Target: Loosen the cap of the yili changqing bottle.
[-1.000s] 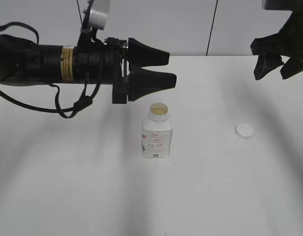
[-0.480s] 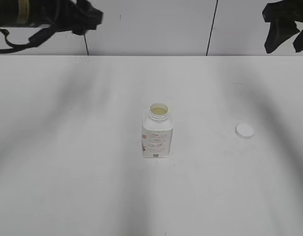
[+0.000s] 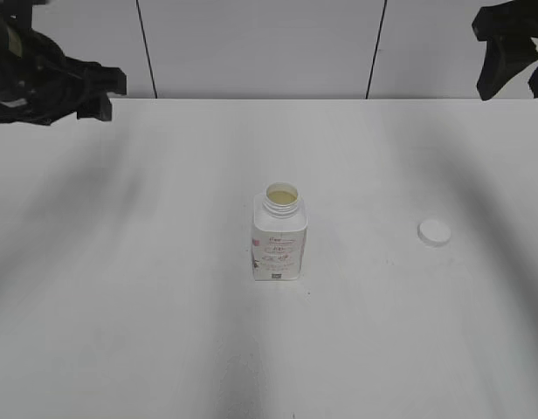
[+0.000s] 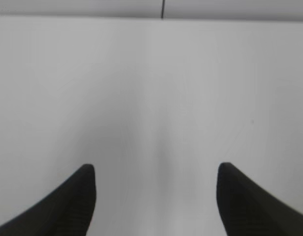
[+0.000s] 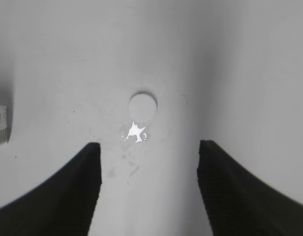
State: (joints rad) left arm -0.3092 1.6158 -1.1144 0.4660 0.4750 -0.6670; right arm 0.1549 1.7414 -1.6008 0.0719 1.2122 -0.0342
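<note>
The left gripper (image 4: 156, 196) has pulled back, jaws wide; the right gripper's (image 5: 149, 187) wide too. The cap (image 3: 434, 231) lies off the yili changqing bottle (image 3: 279, 240): finished, I'd say.

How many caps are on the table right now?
1. The cap lies flat on the table, apart from the open yili changqing bottle, on its right in the exterior view. None seems hidden.

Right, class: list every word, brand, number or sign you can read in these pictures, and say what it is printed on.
None can be read.
Bottle label: pink print and a small dark square mark, too small and blurred to read.
Cap, lying on the table: plain white, no text.
Left gripper and right gripper: no markings visible.
</note>
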